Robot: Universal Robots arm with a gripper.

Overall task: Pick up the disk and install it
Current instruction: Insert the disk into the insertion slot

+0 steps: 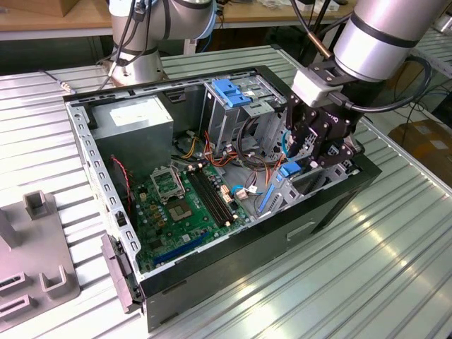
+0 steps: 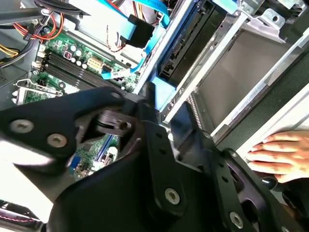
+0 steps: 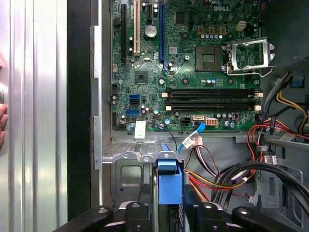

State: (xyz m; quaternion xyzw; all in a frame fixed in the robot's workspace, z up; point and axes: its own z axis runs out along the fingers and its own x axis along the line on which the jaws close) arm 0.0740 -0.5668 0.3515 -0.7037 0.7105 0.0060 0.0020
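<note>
Inspection of the work cell as it stands:

1. The open computer case lies on its side on the ribbed metal table. The motherboard faces up, and the power supply sits at the far corner towards the exterior view's left.
2. The arm reaches down from the far side, towards the exterior view's right. Its gripper is inside the case, at the end towards the exterior view's right.
3. The disk stands on edge in the grey metal drive bay, beside the motherboard's edge. Its blue end tab is uppermost.
4. In the first wrist view the black fingers sit on both sides of the disk's blue carrier, closing on it.
5. How deep the disk sits in the bay cannot be told.
6. The tall drive cage with a blue bracket stands at the far side of the case, apart from the gripper.
7. Red, orange and black cables lie just beside the bay.
8. In the second wrist view a person's hand rests on the table beside the case, near the gripper.
</note>
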